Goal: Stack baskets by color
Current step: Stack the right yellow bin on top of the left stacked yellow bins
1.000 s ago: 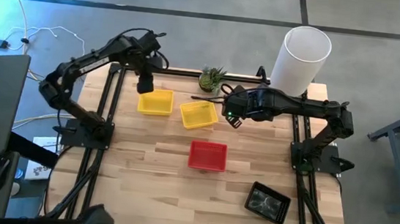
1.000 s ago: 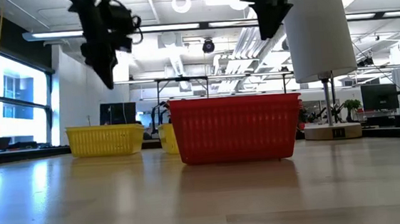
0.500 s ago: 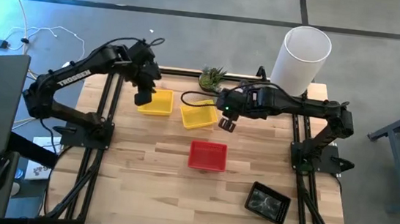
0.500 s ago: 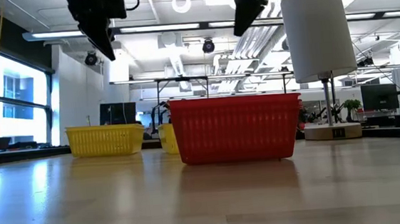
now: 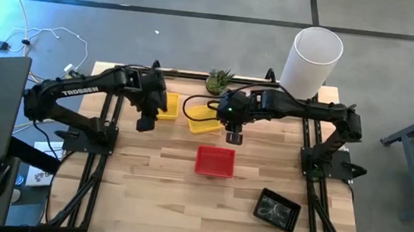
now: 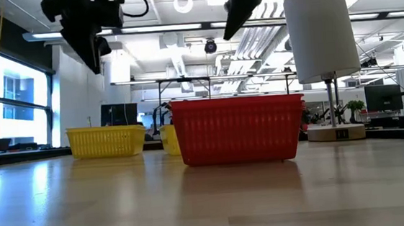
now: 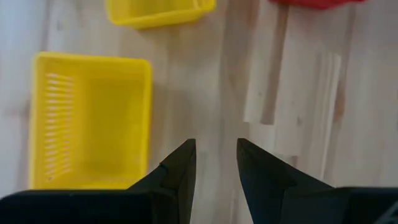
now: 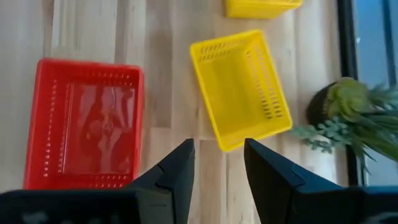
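Two yellow baskets rest flat on the table at the far middle: one (image 5: pixel 167 106) (image 7: pixel 93 121) partly under my left arm, the other (image 5: pixel 200 120) (image 8: pixel 239 87) angled, partly under my right arm. A red basket (image 5: pixel 214 161) (image 8: pixel 84 124) stands at the table's centre, and a black basket (image 5: pixel 277 210) near the front right. My left gripper (image 5: pixel 145 122) (image 7: pixel 216 158) hangs open above bare wood just left and near of the first yellow basket. My right gripper (image 5: pixel 234 136) (image 8: pixel 217 158) hangs open between the angled yellow basket and the red one. Neither holds anything.
A small green potted plant (image 5: pixel 220 79) stands at the far edge behind the yellow baskets. A tall white cylinder (image 5: pixel 315 59) stands at the far right corner. Bare wood lies left of the red basket and along the near edge (image 5: pixel 153 202).
My left gripper has swung from over the far side of the yellow basket toward the table's near edge, staying high. My right gripper has rolled about its own axis and shifted slightly toward the near edge. The baskets have stayed in place.
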Motion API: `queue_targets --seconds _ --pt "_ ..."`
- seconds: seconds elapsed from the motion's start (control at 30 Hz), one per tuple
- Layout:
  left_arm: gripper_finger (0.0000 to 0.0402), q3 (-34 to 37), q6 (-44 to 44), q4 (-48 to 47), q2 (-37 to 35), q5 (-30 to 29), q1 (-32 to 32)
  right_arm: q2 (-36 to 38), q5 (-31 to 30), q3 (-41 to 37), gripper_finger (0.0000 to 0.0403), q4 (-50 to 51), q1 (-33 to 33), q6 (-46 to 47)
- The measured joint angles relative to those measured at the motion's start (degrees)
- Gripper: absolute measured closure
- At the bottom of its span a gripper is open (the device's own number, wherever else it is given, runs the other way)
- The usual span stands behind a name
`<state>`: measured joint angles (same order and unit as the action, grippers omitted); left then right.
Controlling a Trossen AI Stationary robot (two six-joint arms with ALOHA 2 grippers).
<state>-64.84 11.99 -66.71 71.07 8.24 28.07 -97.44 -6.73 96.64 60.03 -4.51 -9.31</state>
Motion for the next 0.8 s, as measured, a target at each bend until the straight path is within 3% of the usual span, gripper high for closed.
queue_targets --seconds 0.3,0.8 --pt "0.0300 0.44 -3.94 0.15 0.00 -0.15 -7.11 -6.14 3.89 -0.02 0.0277 -0.77 0.00 -6.09" --pt "0.0300 0.44 -14.69 0.12 -0.25 -2.96 -20.78 -9.51 2.72 -0.09 0.0277 -9.53 -1.76 -9.92"
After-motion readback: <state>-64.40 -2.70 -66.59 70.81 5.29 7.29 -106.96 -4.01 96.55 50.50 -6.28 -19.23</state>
